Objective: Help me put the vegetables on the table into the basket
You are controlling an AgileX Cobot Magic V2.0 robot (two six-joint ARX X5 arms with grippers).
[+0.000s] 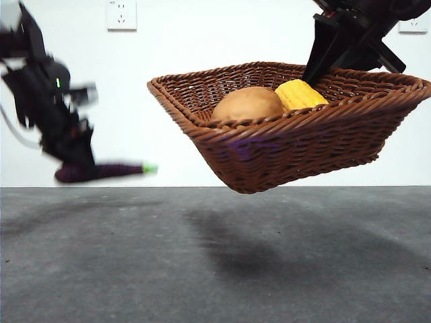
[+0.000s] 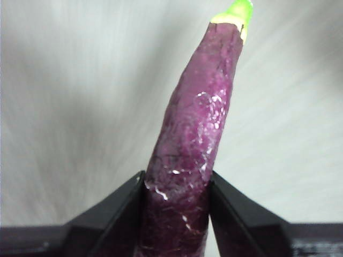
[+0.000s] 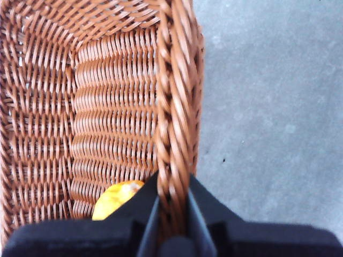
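Note:
The wicker basket (image 1: 296,145) hangs tilted above the table (image 1: 215,262), held by its far rim by my right gripper (image 1: 316,70), which is shut on the braided rim (image 3: 174,134). Inside it lie the brown potato (image 1: 248,104) and the bumpy yellow vegetable (image 1: 300,94), whose tip also shows in the right wrist view (image 3: 115,199). At the left, in the air, my left gripper (image 1: 71,165) is shut on the thick end of the purple eggplant (image 1: 108,171), which points its green stem toward the basket. In the left wrist view the eggplant (image 2: 195,139) sits squeezed between both jaws.
A white wall with two power sockets (image 1: 121,15) stands behind the table. The basket casts a dark shadow (image 1: 256,249) on the grey surface below it.

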